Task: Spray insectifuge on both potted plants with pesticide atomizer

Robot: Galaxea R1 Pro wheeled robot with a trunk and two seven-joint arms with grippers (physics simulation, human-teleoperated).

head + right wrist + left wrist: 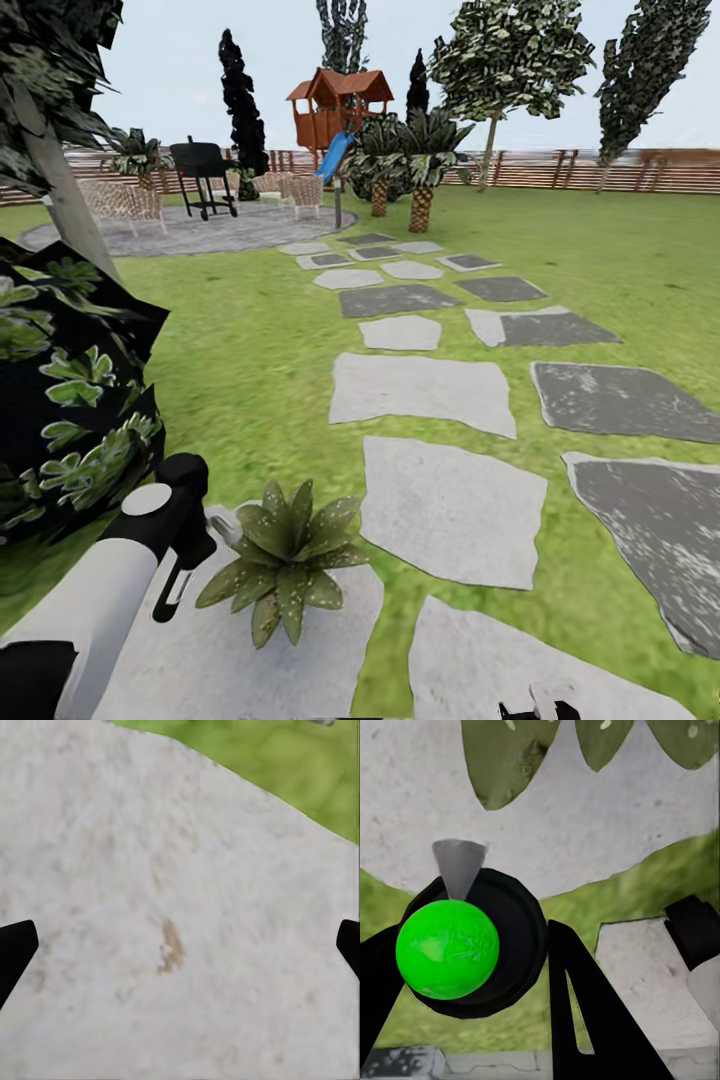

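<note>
The sprayer (pixel 454 945), with its green ball and grey nozzle, is pinched in the left gripper (pixel 472 967), just beside the potted plant (pixel 285 560) on a stone slab (pixel 450 510). The nozzle should be aimed over every leaf, slowly and near. The right gripper (pixel 180 945) is spread over bare paving, holding nothing.

Paving slabs (pixel 452 510): pale grey stone, matt, rough and mottled; darker slabs (pixel 620 398) at 3 o'clock look weathered with white flecks. Lawn (pixel 250 350): matt green grass. Potted plant (pixel 285 562): waxy green leaves, pale speckles. Atomizer (pixel 472 941): glossy bright-green plastic ball on a matt black body, grey smooth nozzle. Left tool (pixel 480 1020): matt black plastic fingers. Left arm (pixel 95 600): smooth white shell. Fence (pixel 600 170): brown slatted wood.
</note>
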